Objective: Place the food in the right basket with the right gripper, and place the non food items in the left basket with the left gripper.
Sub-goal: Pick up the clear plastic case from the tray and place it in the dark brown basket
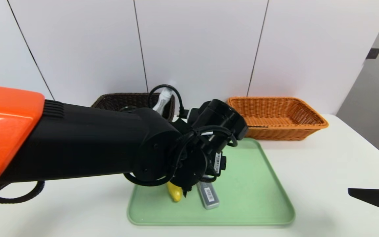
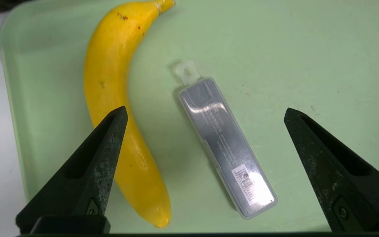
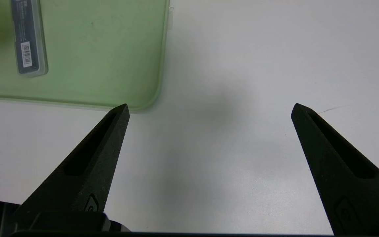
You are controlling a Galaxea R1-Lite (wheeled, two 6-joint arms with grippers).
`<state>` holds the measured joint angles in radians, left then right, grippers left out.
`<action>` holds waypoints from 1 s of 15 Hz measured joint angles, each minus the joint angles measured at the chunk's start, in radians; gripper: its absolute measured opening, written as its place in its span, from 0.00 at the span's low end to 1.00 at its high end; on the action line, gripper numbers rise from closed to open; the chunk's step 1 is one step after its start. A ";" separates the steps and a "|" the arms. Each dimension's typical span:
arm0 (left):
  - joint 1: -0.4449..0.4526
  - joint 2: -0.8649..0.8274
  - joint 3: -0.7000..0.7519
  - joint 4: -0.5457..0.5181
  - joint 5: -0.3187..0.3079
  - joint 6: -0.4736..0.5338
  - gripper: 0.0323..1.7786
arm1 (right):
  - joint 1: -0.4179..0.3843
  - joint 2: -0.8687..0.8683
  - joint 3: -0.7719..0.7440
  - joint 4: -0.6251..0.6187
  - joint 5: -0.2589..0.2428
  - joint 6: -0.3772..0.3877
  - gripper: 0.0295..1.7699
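Slim grey rectangular plastic case w/ barcode lies flat on pale green plastic tray, just beside long yellow banana, not touching. Left gripper hangs over it, jaws wide, straddling case: prob. lining up a pick for dark brown wicker basket. Right gripper parked off-tray, also wide, empty; orange wicker basket waits for banana.

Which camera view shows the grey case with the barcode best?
The left wrist view: the whole grey case lies unobstructed on the green tray, beside the banana. The head view shows only its near end; the right wrist view cuts off its far end.
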<state>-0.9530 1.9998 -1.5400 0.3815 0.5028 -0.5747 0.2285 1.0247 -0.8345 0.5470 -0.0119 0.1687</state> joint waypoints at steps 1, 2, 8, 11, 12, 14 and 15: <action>-0.001 0.023 -0.041 0.063 0.000 -0.039 0.95 | 0.000 -0.001 0.000 0.000 0.001 0.000 0.96; -0.001 0.046 -0.082 0.130 -0.001 -0.080 0.95 | 0.000 -0.003 0.002 0.001 0.001 0.001 0.96; -0.003 0.122 -0.176 0.241 -0.001 -0.127 0.95 | 0.001 -0.005 0.010 0.000 0.005 0.000 0.96; -0.018 0.135 -0.197 0.245 -0.004 -0.127 0.95 | 0.001 -0.004 0.011 0.000 0.007 0.000 0.96; -0.024 0.139 -0.202 0.252 -0.005 -0.127 0.95 | 0.001 -0.004 0.011 0.000 0.007 0.000 0.96; -0.034 0.151 -0.221 0.261 -0.006 -0.129 0.95 | 0.001 -0.004 0.011 0.001 0.007 0.000 0.96; -0.036 0.158 -0.232 0.272 -0.007 -0.136 0.95 | 0.001 -0.004 0.011 0.000 0.007 0.000 0.96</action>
<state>-0.9885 2.1581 -1.7721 0.6536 0.4960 -0.7104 0.2298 1.0202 -0.8230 0.5474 -0.0053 0.1687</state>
